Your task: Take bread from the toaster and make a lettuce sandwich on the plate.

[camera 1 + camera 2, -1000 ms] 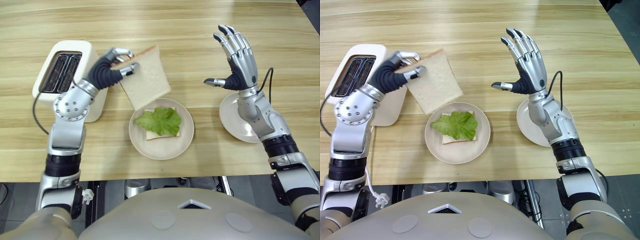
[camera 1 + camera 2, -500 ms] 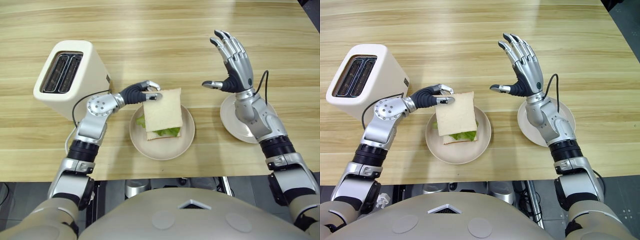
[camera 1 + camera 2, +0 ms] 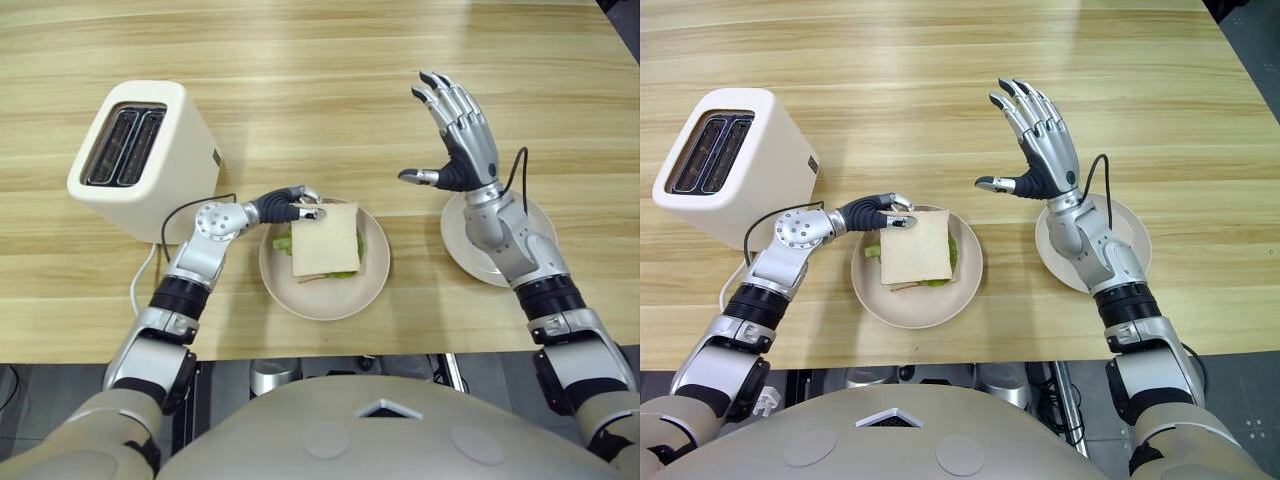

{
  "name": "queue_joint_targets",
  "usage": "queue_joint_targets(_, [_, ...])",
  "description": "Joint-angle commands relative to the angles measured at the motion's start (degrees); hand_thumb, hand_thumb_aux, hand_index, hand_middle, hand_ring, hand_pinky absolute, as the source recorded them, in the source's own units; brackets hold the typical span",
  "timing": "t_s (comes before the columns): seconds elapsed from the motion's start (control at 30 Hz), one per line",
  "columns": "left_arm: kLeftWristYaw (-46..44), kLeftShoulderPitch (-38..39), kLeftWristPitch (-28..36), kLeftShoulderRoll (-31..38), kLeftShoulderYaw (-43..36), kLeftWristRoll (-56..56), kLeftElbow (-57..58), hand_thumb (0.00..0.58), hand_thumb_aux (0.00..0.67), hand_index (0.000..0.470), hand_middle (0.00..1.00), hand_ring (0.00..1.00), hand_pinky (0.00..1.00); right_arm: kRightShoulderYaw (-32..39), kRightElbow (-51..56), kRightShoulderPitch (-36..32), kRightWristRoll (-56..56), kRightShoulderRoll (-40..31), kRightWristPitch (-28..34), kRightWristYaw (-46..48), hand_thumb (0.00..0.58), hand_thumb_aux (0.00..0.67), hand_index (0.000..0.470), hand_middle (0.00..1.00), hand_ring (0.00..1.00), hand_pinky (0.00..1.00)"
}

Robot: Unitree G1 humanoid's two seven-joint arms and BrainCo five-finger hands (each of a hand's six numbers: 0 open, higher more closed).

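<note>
A beige plate [image 3: 326, 299] near the table's front holds a sandwich: a bottom slice, green lettuce [image 3: 281, 241] peeking out at the edges, and a top bread slice [image 3: 326, 238] lying nearly flat on it. My left hand [image 3: 287, 204] sits at the plate's far-left rim, its fingers pinched on that top slice's corner. The cream toaster [image 3: 140, 160] stands at the far left, both slots dark. My right hand [image 3: 457, 130] is raised above the table to the right of the sandwich, fingers spread and holding nothing.
A smaller white plate [image 3: 497, 268] lies under my right forearm at the right. The toaster's white cord [image 3: 185, 210] loops toward the table's front edge behind my left arm. Bare wooden table stretches across the far side.
My left hand carried the bread slice from beside the toaster down onto the lettuce, and my left arm dropped low. The right hand drifted slightly left.
</note>
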Motion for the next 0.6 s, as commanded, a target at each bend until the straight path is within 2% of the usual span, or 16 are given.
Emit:
queue_joint_targets(0.03, [2.2, -0.9, -1.4, -0.1, -1.4, 3.5, 3.3, 0.580, 0.670, 0.460, 1.00, 1.00, 1.00, 0.6, 0.3, 0.6, 0.2, 0.3, -0.4, 1.4, 0.000, 0.000, 0.000, 0.00, 0.00, 0.00])
queue_joint_targets(0.2, [5.3, -0.8, -2.9, -0.1, -3.8, 8.2, 5.8, 0.580, 0.670, 0.460, 1.00, 1.00, 1.00, 3.8, -0.1, 1.6, 2.5, 0.2, -5.9, 7.4, 0.000, 0.000, 0.000, 0.00, 0.00, 0.00])
queue_joint_targets(0.23, [5.8, -0.6, -3.1, 0.0, -4.4, 9.1, 6.2, 0.579, 0.641, 0.440, 1.00, 1.00, 1.00, 4.5, -0.6, 1.8, 2.5, -0.1, -7.3, 8.4, 0.000, 0.000, 0.000, 0.00, 0.00, 0.00])
queue_joint_targets(0.27, [6.5, -0.6, -3.4, 0.4, -5.1, 10.5, 6.6, 0.547, 0.510, 0.350, 1.00, 1.00, 1.00, 5.4, -1.0, 2.1, 2.9, -0.5, -9.1, 9.7, 0.000, 0.000, 0.000, 0.00, 0.00, 0.00])
queue_joint_targets(0.33, [6.8, -0.4, -3.7, 0.7, -5.6, 11.6, 6.7, 0.526, 0.465, 0.319, 1.00, 1.00, 1.00, 6.7, -1.7, 2.5, 3.8, -1.4, -12.5, 12.4, 0.000, 0.000, 0.000, 0.00, 0.00, 0.00])
queue_joint_targets(0.5, [8.5, -0.5, -3.9, 1.5, -6.1, 13.6, 6.8, 0.524, 0.462, 0.317, 1.00, 1.00, 1.00, 10.3, -3.7, 3.8, 7.5, -2.9, -19.3, 20.6, 0.000, 0.000, 0.000, 0.00, 0.00, 0.00])
queue_joint_targets(0.6, [9.2, -0.6, -4.1, 1.7, -6.6, 14.8, 7.1, 0.509, 0.436, 0.299, 1.00, 1.00, 1.00, 11.9, -4.5, 4.5, 9.7, -3.5, -22.1, 25.4, 0.000, 0.000, 0.000, 0.00, 0.00, 0.00])
